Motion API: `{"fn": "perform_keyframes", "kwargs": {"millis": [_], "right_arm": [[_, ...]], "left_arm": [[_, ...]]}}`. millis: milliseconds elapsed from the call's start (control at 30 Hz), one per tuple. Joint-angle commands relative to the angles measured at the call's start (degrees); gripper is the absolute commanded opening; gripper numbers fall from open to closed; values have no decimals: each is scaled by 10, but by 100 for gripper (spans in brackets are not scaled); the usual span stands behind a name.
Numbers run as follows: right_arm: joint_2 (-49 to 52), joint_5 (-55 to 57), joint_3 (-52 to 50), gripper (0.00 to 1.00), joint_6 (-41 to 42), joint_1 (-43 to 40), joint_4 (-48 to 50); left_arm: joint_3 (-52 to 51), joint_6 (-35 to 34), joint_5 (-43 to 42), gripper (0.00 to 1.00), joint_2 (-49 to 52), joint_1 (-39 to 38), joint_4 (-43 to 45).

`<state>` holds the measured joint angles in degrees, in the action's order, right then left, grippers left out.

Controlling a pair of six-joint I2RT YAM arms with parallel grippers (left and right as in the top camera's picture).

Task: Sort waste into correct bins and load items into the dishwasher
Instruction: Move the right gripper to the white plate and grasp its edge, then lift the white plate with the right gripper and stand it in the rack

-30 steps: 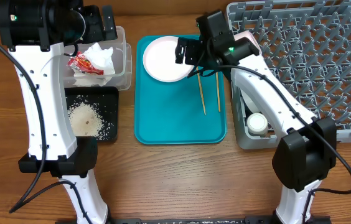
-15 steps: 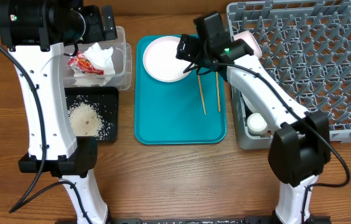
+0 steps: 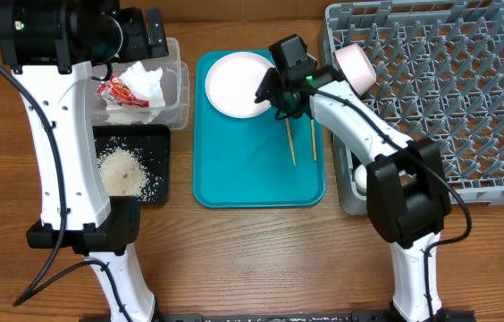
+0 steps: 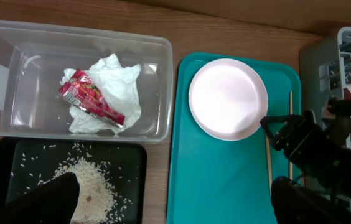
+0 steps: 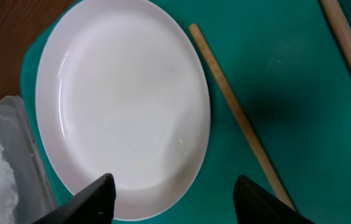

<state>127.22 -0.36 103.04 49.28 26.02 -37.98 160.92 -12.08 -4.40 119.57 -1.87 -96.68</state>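
While the right gripper (image 5: pixel 174 186) is hovering, fingers (image 5: pixel 101 196) spread, over the round white plate (image 3: pixel 234 85) on the teal plastic tray (image 3: pixel 252 170) at upper centre, the left gripper (image 3: pixel 147 31) is hanging likewise spread at upper left.

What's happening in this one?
The right gripper hovers open over the edge of the plate on the teal tray, apparently about to pick it up for the rack. Two chopsticks lie beside the plate. The left gripper hangs open by the tub, which holds the napkin and wrapper; rice sits in the black tray.
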Motion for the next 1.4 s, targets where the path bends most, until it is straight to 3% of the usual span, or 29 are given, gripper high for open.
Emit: {"fn": "perform_keyframes", "kwargs": {"millis": [0,167,333,433,867,933,1133,1367], "right_arm": [[23,10,-2,61,23,4,7],[45,9,-2,49,36,8,23],[56,10,-2,44,37,11,32],[56,26,-2,35,37,12,33],[84,32,-2,31,46,14,34],[85,33,-2,20,46,14,34],[83,19,4,4,44,11,32],[49,14,39,4,-45,-21,6]], "left_arm": [[8,-6,4,100,-12,-2,-1],[8,-6,4,100,-12,-2,-1],[8,-6,4,100,-12,-2,-1],[8,-6,4,100,-12,-2,-1],[8,-6,4,100,-12,-2,-1],[8,-6,4,100,-12,-2,-1],[8,-6,4,100,-12,-2,-1],[8,-6,4,100,-12,-2,-1]]}}
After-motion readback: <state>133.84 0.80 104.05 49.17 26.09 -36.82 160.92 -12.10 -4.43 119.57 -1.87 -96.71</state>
